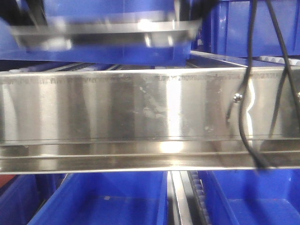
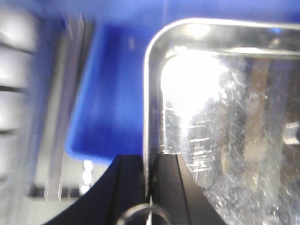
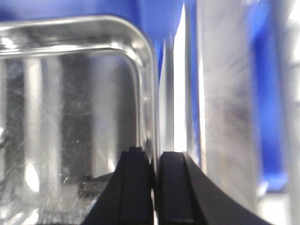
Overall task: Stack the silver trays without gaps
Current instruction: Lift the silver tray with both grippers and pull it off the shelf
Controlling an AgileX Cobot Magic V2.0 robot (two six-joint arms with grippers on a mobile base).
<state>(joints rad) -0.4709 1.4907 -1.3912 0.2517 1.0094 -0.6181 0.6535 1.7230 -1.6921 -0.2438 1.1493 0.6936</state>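
Nearest the front camera, two lower blue bins sit under a long brushed-steel shelf rail that spans the whole view and hides most of the shelf behind it. Black cables hang across the rail's right end. Above and behind the rail, a silver tray is blurred and roughly level over an upper blue bin; whether it touches that bin is unclear.

On the tray's left edge, the left claw is nearly closed, its two black fingers pinching the thin rim just below a rounded corner, with blue plastic and pale rollers farther left. On the opposite edge, the right claw likewise clamps the rim, one finger inside the pan and one outside, with a steel strip just beyond.

Both wrists look along the tray's sides; the arms show only as dark blurs at the front view's top corners.
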